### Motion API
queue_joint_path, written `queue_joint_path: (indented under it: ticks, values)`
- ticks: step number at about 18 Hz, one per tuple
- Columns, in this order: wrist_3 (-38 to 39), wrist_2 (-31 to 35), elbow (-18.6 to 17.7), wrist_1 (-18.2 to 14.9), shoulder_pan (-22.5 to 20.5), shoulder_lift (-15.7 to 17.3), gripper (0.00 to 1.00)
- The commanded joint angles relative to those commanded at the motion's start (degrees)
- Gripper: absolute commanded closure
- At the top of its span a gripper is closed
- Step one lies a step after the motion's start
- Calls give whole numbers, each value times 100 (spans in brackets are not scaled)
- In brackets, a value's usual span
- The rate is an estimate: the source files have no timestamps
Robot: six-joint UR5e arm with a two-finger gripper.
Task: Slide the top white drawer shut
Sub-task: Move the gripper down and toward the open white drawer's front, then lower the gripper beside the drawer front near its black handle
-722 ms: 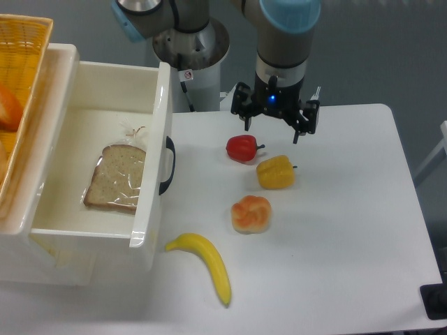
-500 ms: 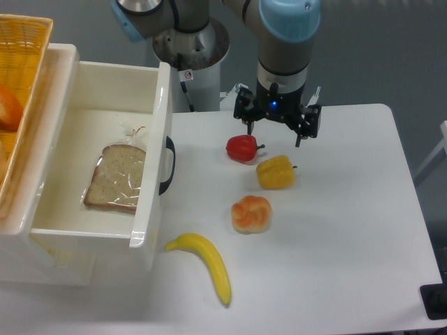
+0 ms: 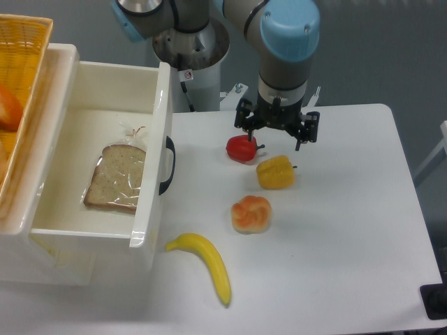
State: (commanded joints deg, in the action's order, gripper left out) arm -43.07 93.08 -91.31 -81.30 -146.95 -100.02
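Note:
The top white drawer (image 3: 155, 150) stands pulled far out to the right, its black arched handle (image 3: 167, 165) on the front panel. Inside lies a slice of bread in clear wrap (image 3: 116, 177). My gripper (image 3: 274, 132) hangs open over the table, well right of the drawer front, high above and between the red pepper (image 3: 242, 148) and the yellow pepper (image 3: 275, 172). Nothing is between its fingers.
A bread roll (image 3: 251, 213) and a banana (image 3: 206, 263) lie on the white table (image 3: 349, 230) in front of the drawer. A yellow wicker basket (image 3: 17, 84) sits on top of the cabinet at far left. The arm's base (image 3: 190, 49) rises behind the drawer.
The gripper has moved slightly toward the front and down, closer to the peppers. The drawer and the objects have not moved.

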Motion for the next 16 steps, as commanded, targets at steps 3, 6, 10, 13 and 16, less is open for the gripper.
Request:
queue_joint_path:
  ticks: [3,6,10,13,16]
  values:
    - [97,-26,-255,-9,79,-9,0]
    - [115,-35,-317,-26,79,-131,0]
    - [421,-114,-273,-35,290,-439,0]
    - [501,-377,-220,35,387,-703,0]
    - [537,-729,-229,26,404,-782,0]
